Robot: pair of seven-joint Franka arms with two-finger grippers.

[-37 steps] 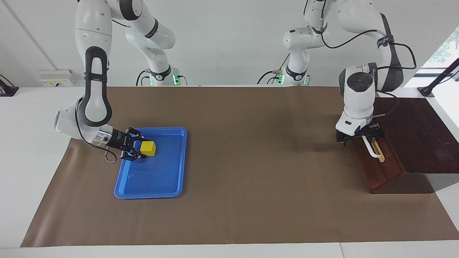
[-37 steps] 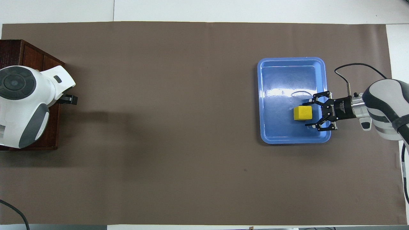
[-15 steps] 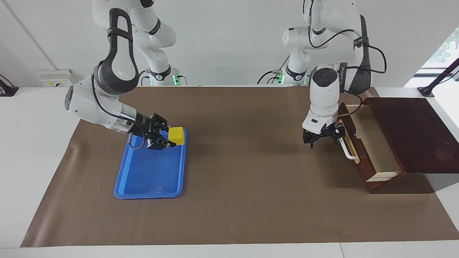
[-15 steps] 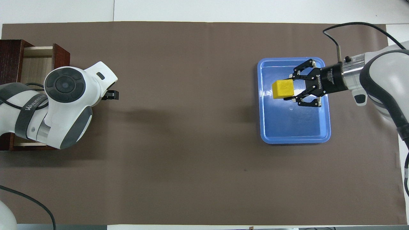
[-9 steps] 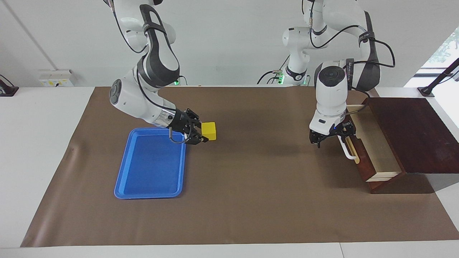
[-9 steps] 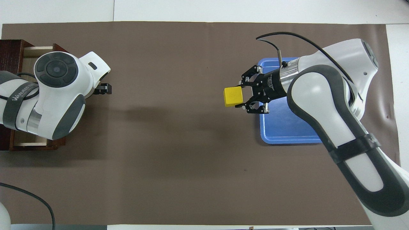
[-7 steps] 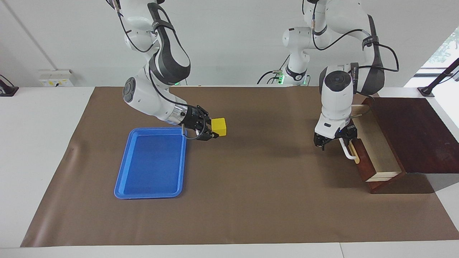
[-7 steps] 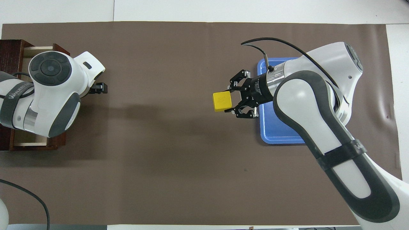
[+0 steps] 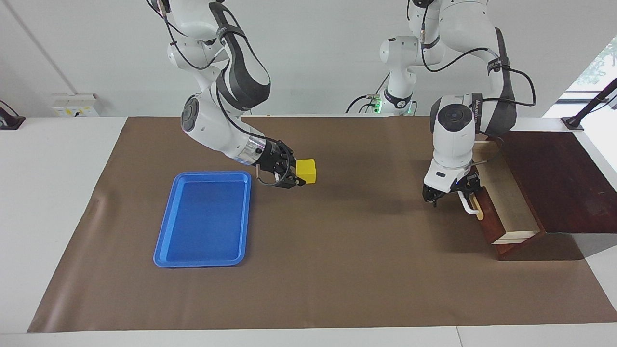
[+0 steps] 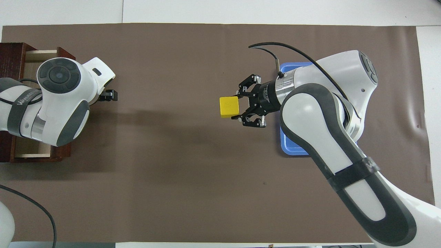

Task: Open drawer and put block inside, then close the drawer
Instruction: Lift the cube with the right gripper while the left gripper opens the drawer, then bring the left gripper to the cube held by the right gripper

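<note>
The yellow block (image 9: pixel 306 171) is held in my right gripper (image 9: pixel 302 173), which is shut on it and carries it above the brown mat, just past the blue tray toward the middle of the table; it also shows in the overhead view (image 10: pixel 229 106), in the right gripper (image 10: pixel 236 106). The dark wooden drawer (image 9: pixel 488 220) stands pulled out, its light wood interior showing, at the left arm's end of the table. My left gripper (image 9: pixel 450 192) is at the drawer's white handle (image 9: pixel 466 205). In the overhead view the left arm covers most of the drawer (image 10: pixel 65 54).
The blue tray (image 9: pixel 202 219) lies empty toward the right arm's end, partly under the right arm in the overhead view (image 10: pixel 293 144). The drawer's dark cabinet top (image 9: pixel 554 178) fills the corner at the left arm's end. A brown mat (image 9: pixel 337 270) covers the table.
My right gripper closed on the block, lifted it out of the tray and carried it toward the middle. My left gripper pulled the drawer open and stays at the handle.
</note>
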